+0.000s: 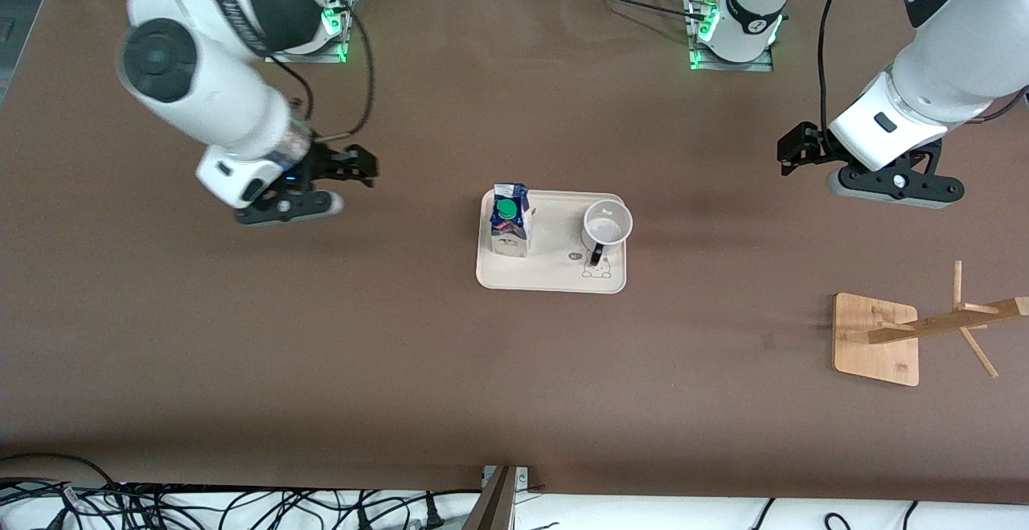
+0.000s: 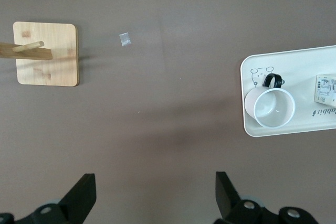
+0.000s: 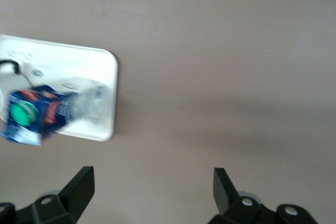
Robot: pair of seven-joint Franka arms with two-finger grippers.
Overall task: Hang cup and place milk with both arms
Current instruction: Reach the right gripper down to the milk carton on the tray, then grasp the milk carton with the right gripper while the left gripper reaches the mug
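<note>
From where I'm sitting, both sets of fingers are spread wide with nothing between them. On the left wrist view the left gripper [image 2: 155, 198] has its two fingers [image 2: 81, 195] far apart over bare brown worktop [image 2: 157, 119]. Same on the right wrist view: the right gripper [image 3: 152, 192] has its fingers [image 3: 79, 187] gaping over bare worktop too.

Moving out from there: in the front view the left gripper [image 1: 796, 154] hangs over the worktop toward the left arm's end, well apart from the tray [image 1: 555, 277]. The right gripper [image 1: 358, 166] hangs over the worktop toward the right arm's end, also well clear of the tray. Neither one is touching anything.

The tray is a pale rounded rectangle sitting about mid-worktop, and both task things are on it. The milk [image 1: 511, 220] stands upright at the tray's end toward the right arm, green cap on top. The cup [image 1: 606, 223] stands upright, mouth up, at the tray's end toward the left arm, with its black handle pointing toward the front camera. The two are apart, with bare tray between them. There's a little bear drawing on the tray just beside the cup's handle.

The wooden rack [image 1: 876, 338] is at the left arm's end of the worktop, nearer the front camera than the tray and well apart from it. It has a square base with a post and pegs, and there's nothing hung on it.
</note>
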